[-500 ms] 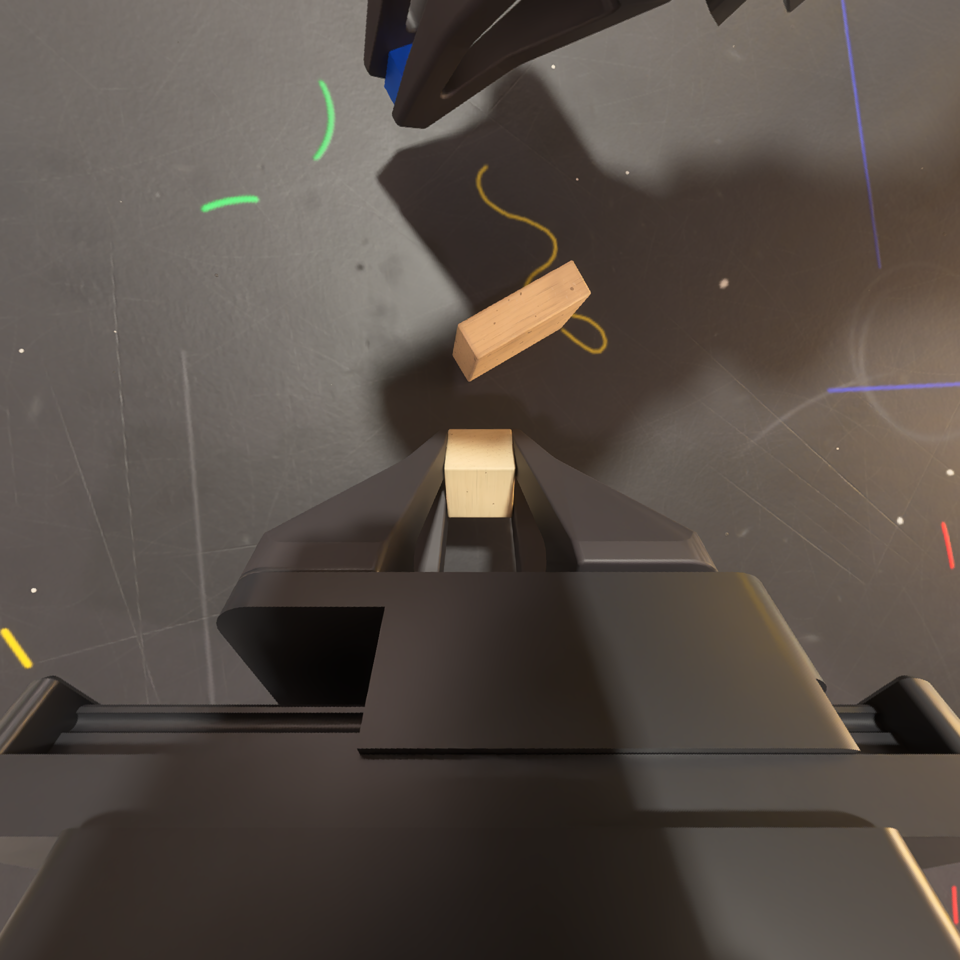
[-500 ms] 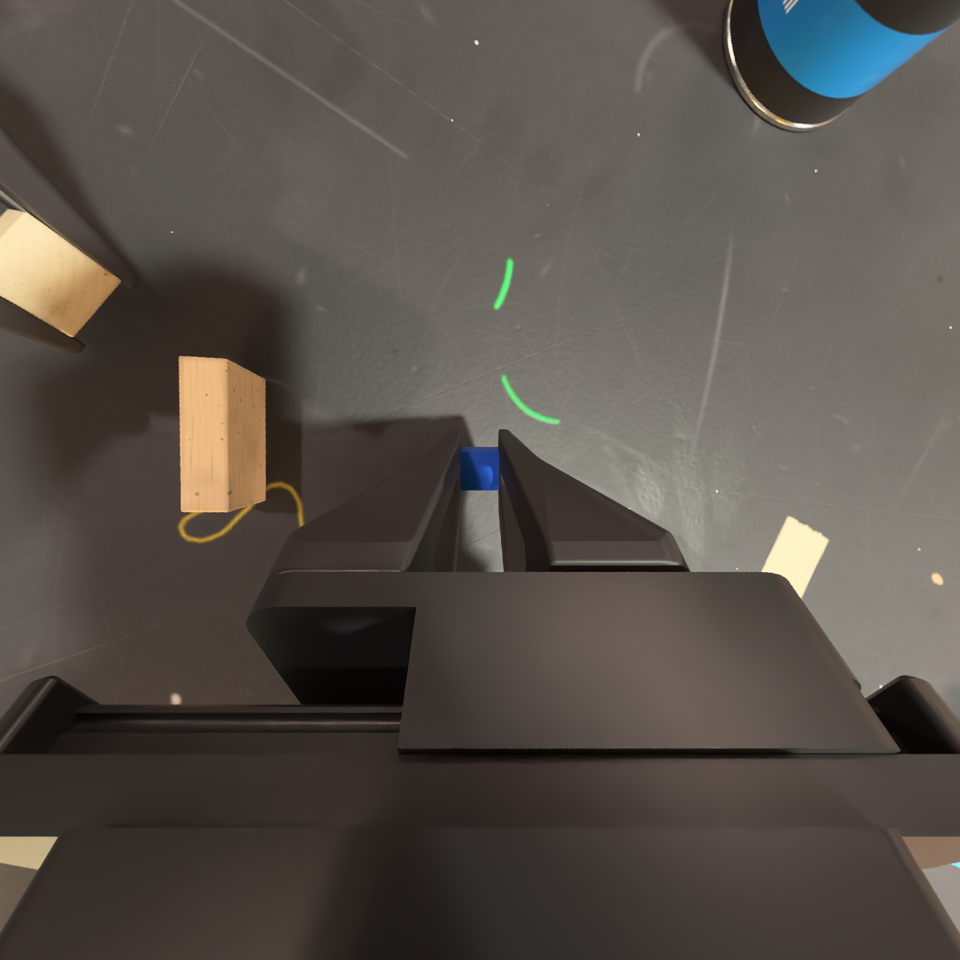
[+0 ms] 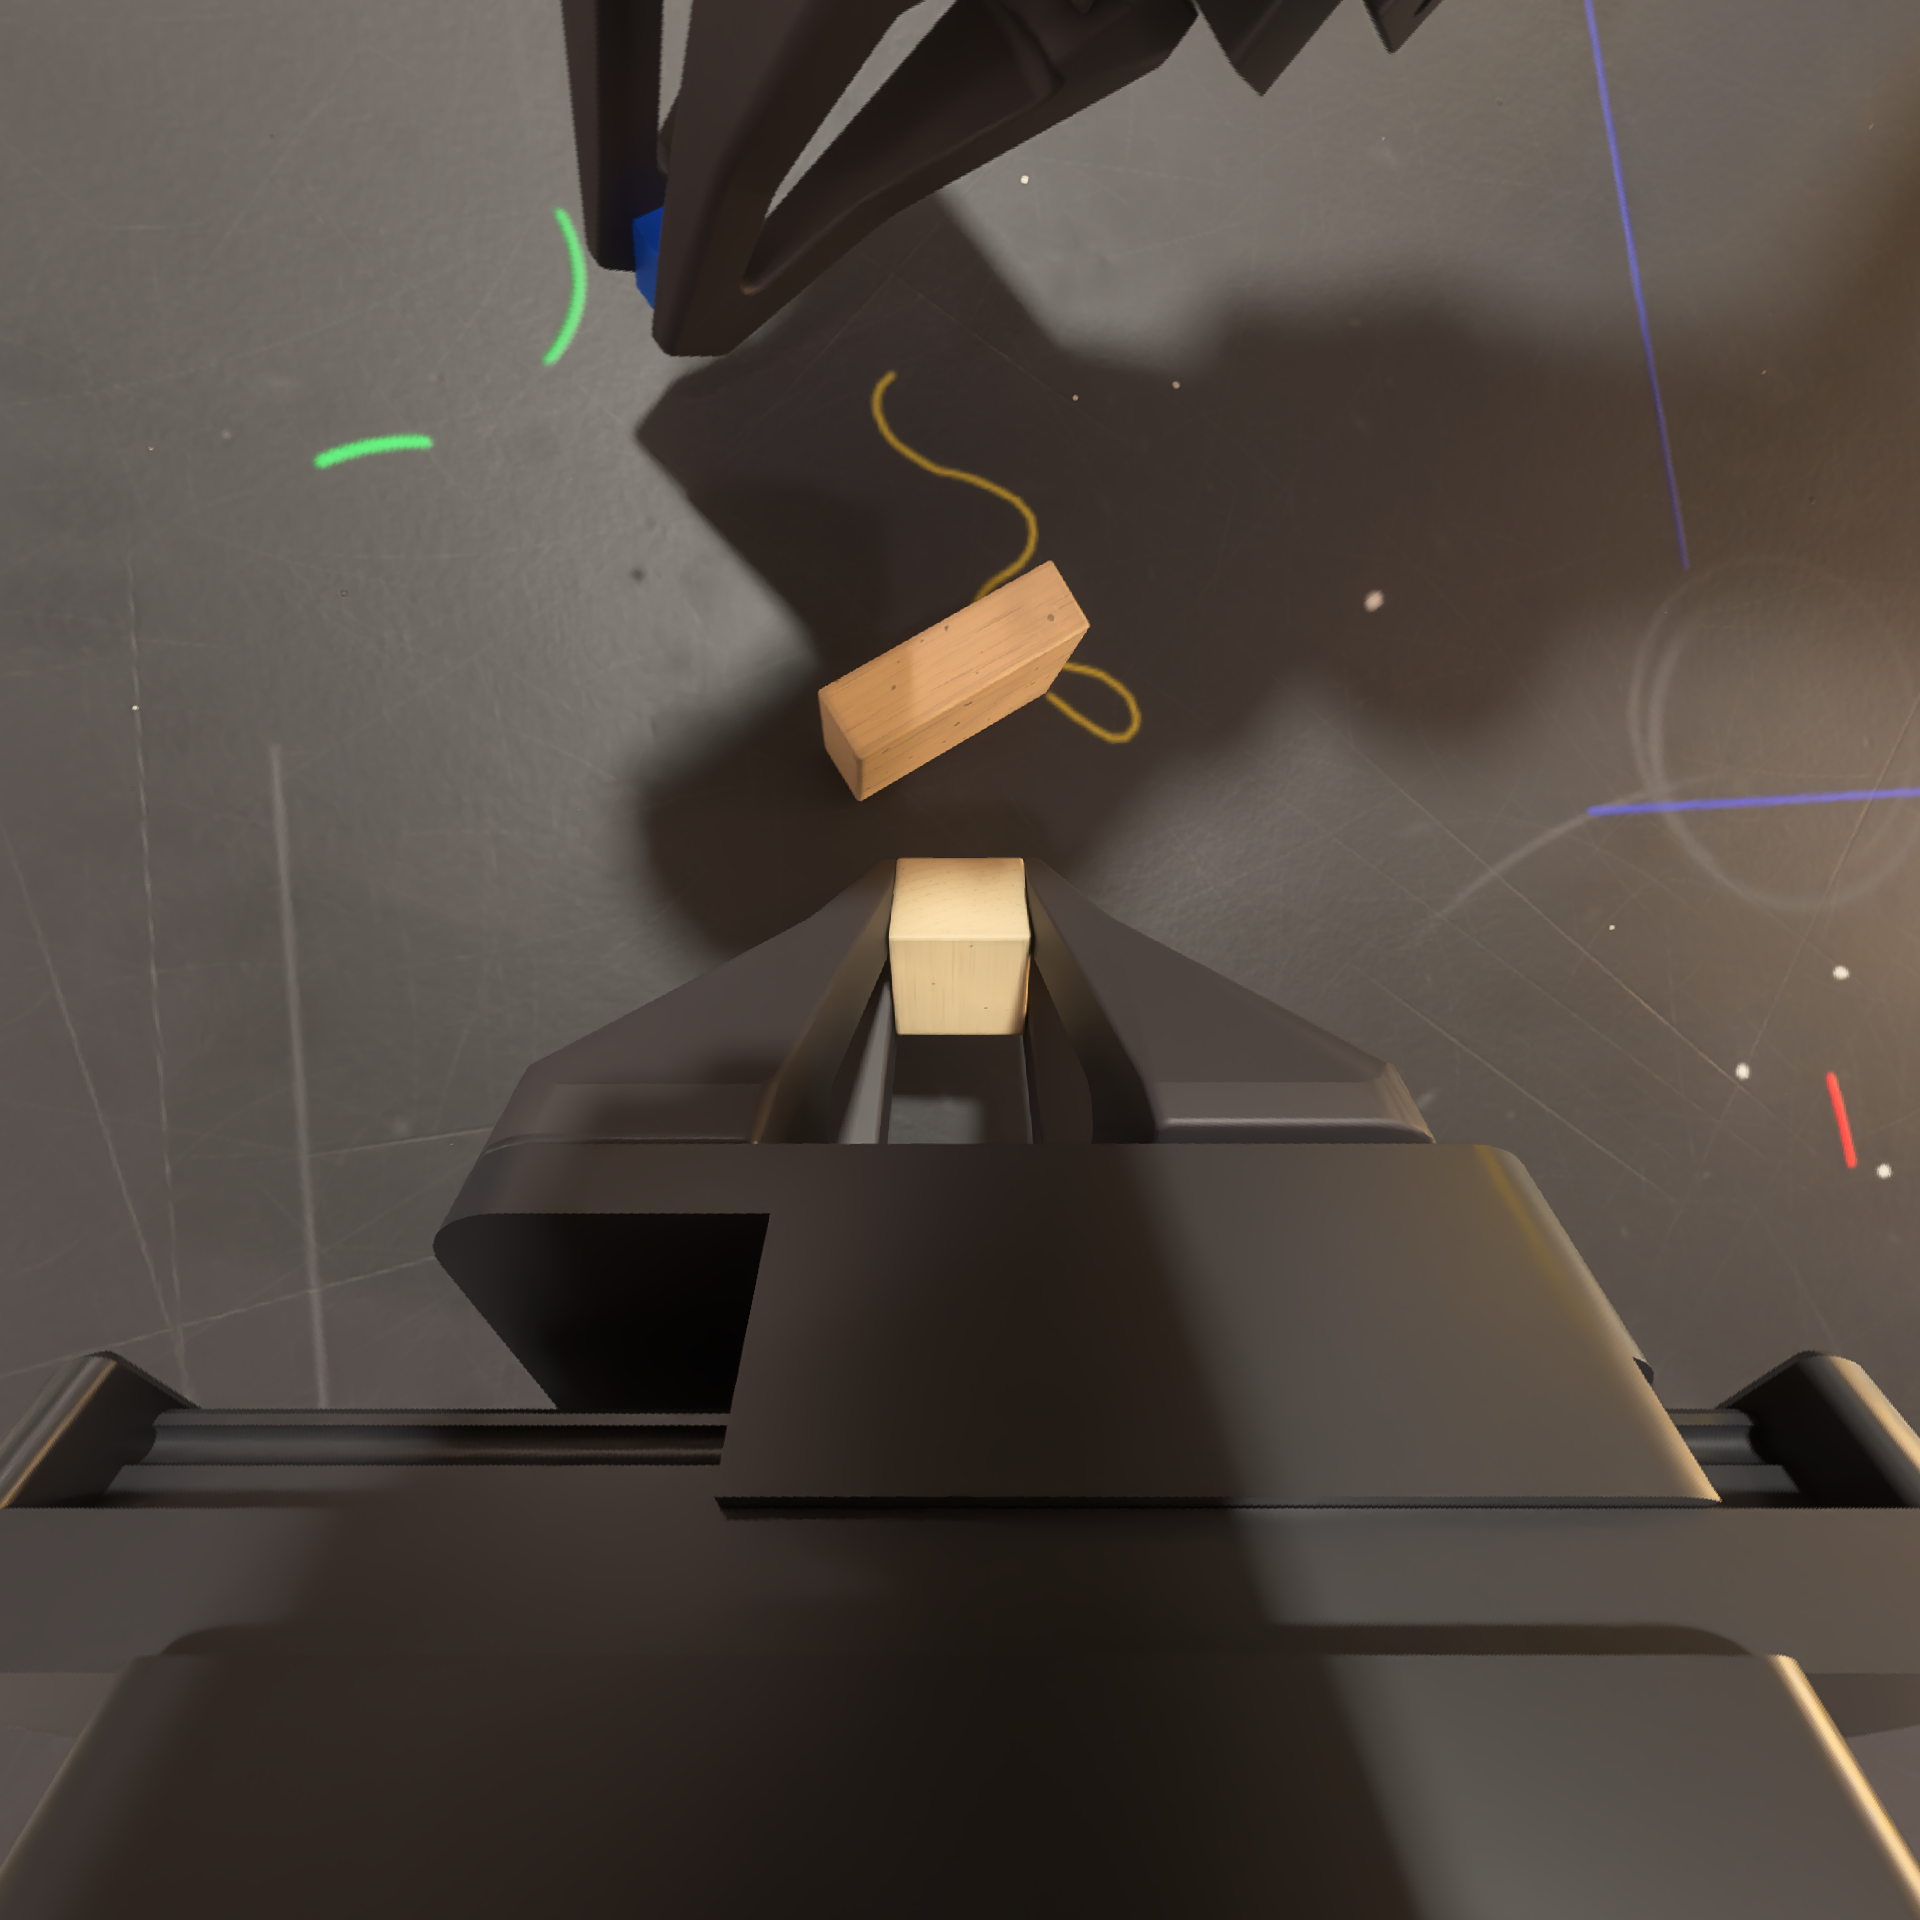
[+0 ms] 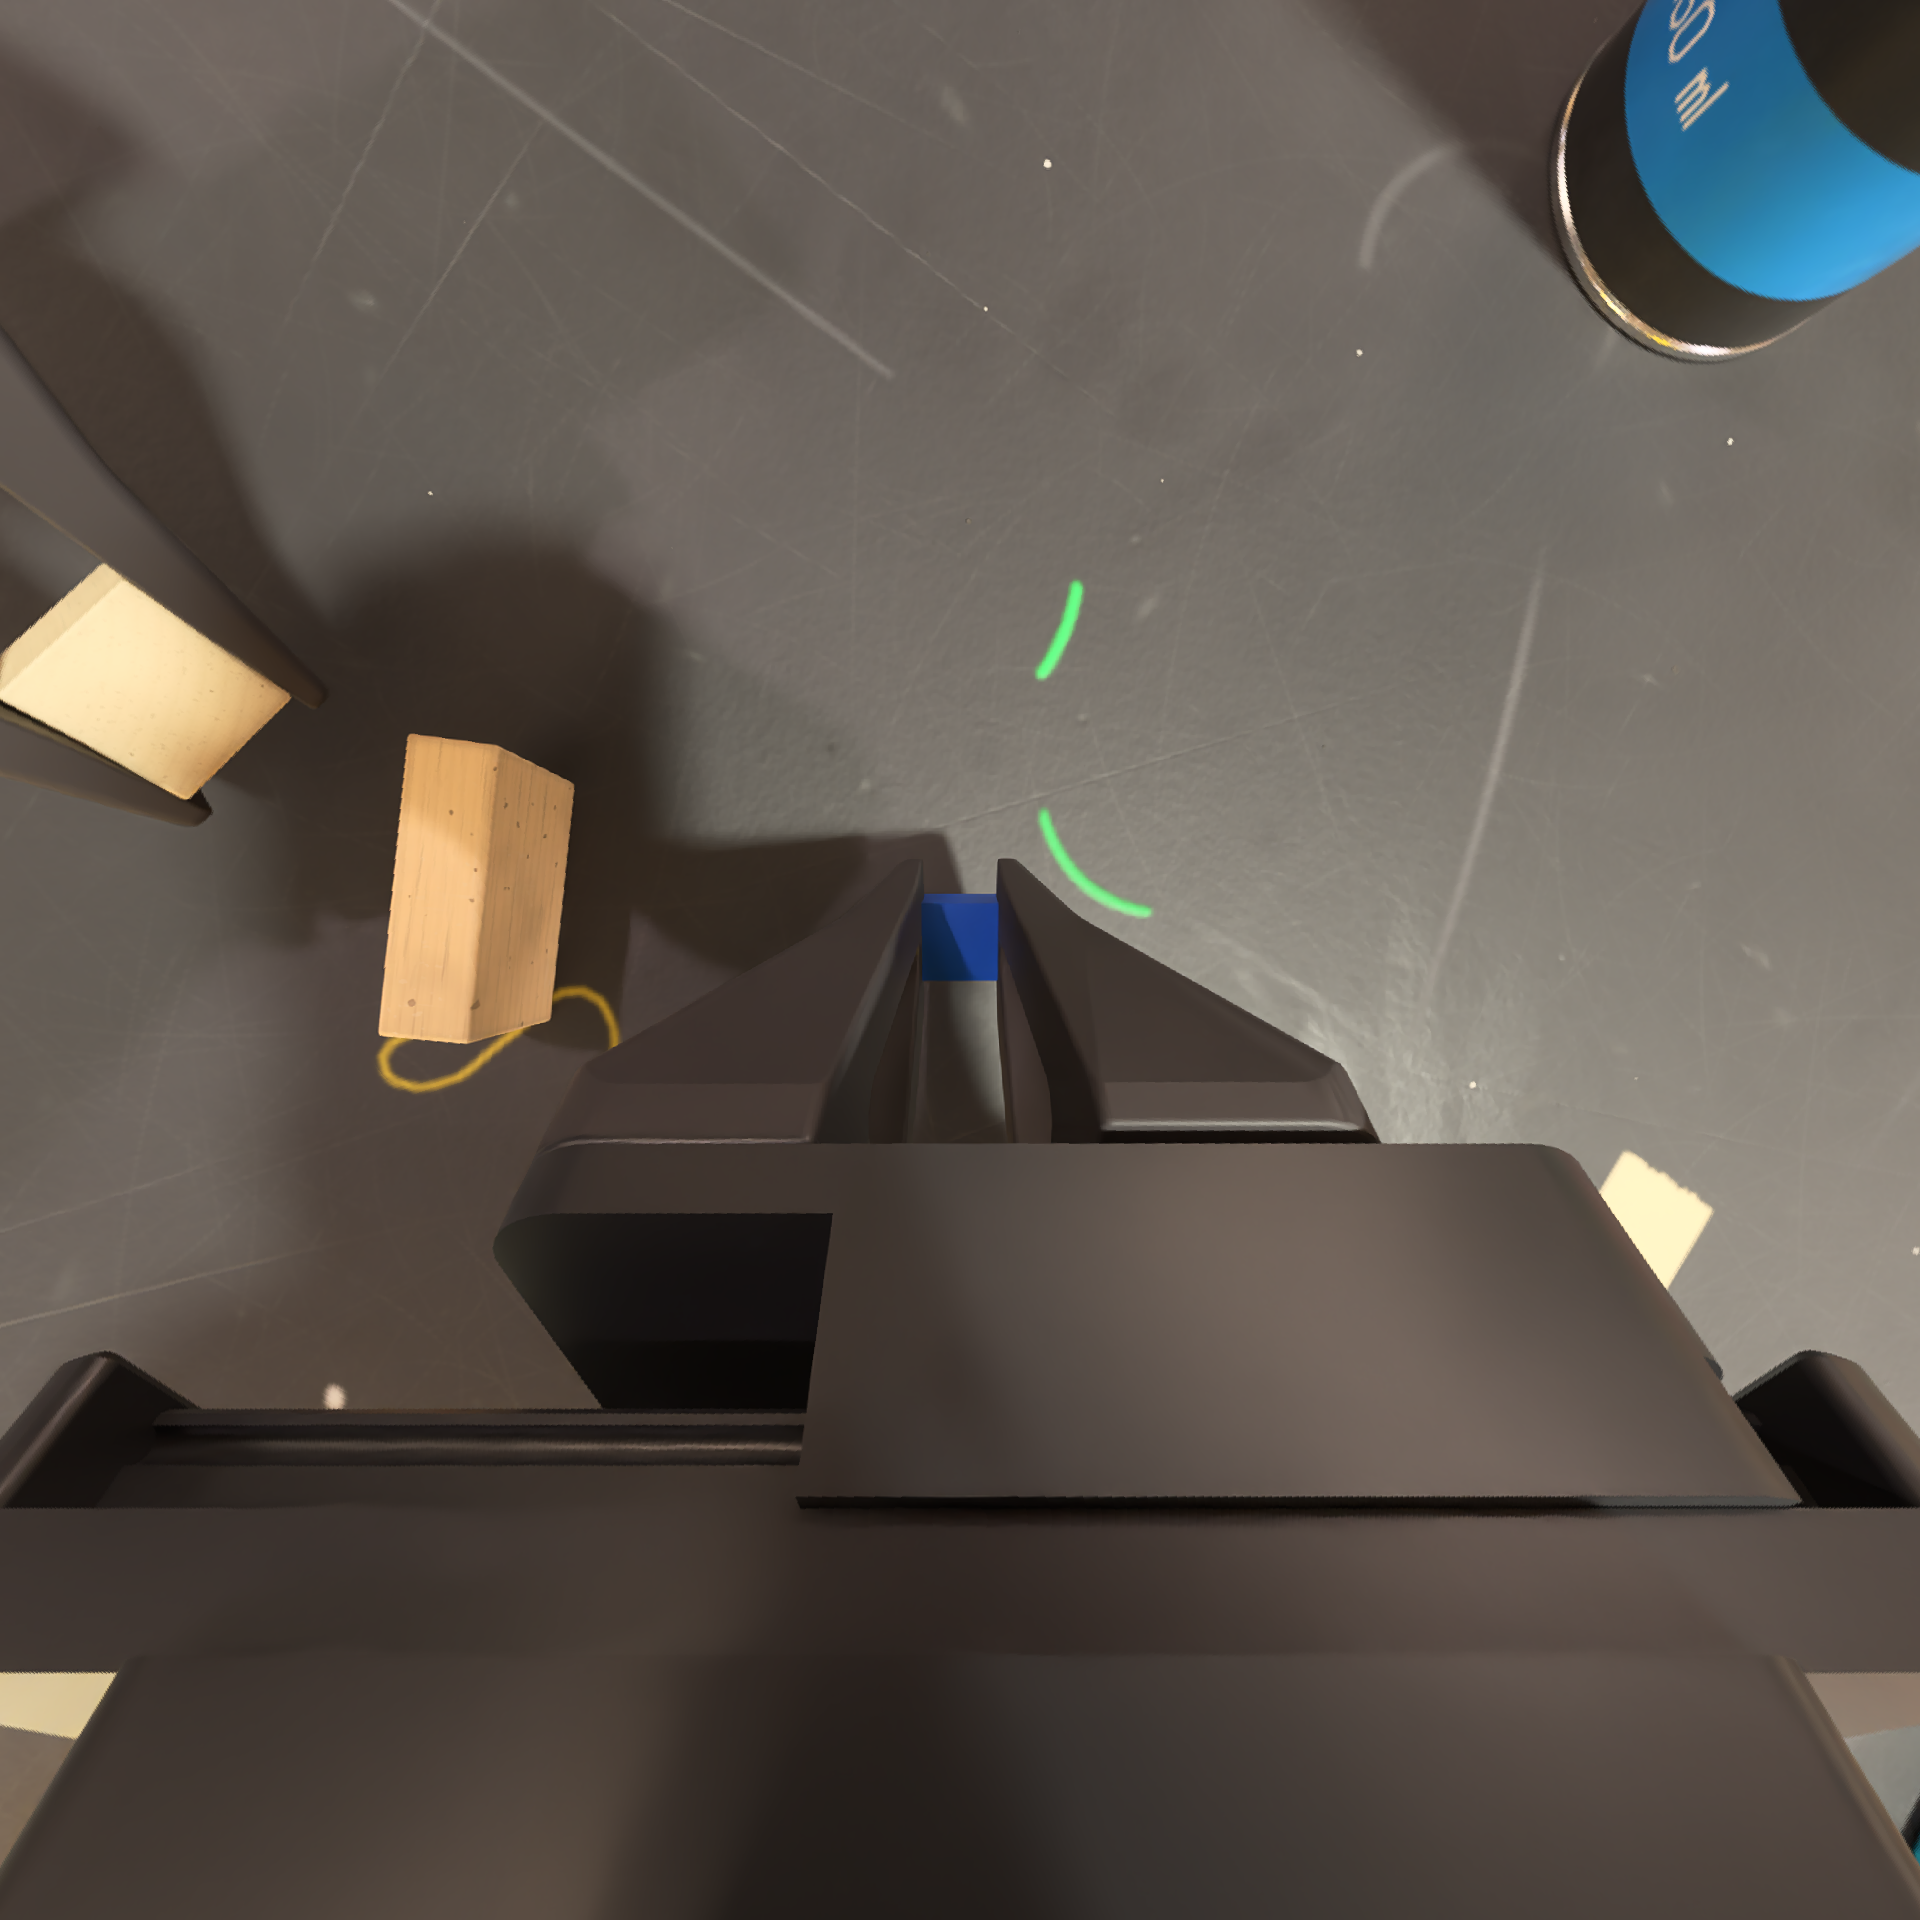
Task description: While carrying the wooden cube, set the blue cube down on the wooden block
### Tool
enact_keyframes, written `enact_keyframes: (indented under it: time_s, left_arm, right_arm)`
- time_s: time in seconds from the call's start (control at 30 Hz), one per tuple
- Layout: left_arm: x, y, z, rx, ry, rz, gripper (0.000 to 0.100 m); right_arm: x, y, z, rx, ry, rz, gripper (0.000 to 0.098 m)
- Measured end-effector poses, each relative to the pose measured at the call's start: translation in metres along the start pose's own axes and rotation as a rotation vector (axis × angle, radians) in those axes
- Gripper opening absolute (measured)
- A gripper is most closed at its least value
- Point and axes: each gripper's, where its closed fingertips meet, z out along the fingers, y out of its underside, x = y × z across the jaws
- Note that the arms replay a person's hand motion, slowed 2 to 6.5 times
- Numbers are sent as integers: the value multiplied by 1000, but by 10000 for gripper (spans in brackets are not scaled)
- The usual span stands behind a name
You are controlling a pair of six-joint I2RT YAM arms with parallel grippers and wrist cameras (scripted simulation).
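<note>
Above a scuffed dark desk, the left gripper pinches the pale wooden cube between its fingers, while the right gripper has its fingers clamped on the small blue cube. The wooden block lies on the desk between the two, bare on top, well to the left of the blue cube in the right wrist view and just beyond the wooden cube in the left wrist view. Neither cube touches the block. A loop of yellow line drawn on the desk runs partly under the block, and two green arcs mark the surface close to the right gripper's tips. A dark can with a blue label stands in the far corner, cut off by the frame edge, well clear of the block. A pale strip on the desk is half hidden behind the right gripper's body. From the left wrist camera only a sliver of the blue cube shows past the right gripper's dark fingers, whose shadow falls over the block. How high either cube hangs above the desk cannot be told.
</note>
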Motion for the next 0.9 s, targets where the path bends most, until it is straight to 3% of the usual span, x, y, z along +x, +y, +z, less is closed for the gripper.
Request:
enact_keyframes:
  time_s: [0.63, 0.77, 0.9]
  left_arm:
    - [26, -4, 9, 31, 57, -51, 190]
    - [28, 1, -6, 24, 62, -47, 190]
    - [18, 9, -43, 40, -4, -32, 190]
  right_arm:
    - [-2, -21, 7, -6, -85, -134, 116]
    - [2, -23, 6, -16, -62, -137, 116]
    - [5, -26, 2, -16, -30, -127, 116]
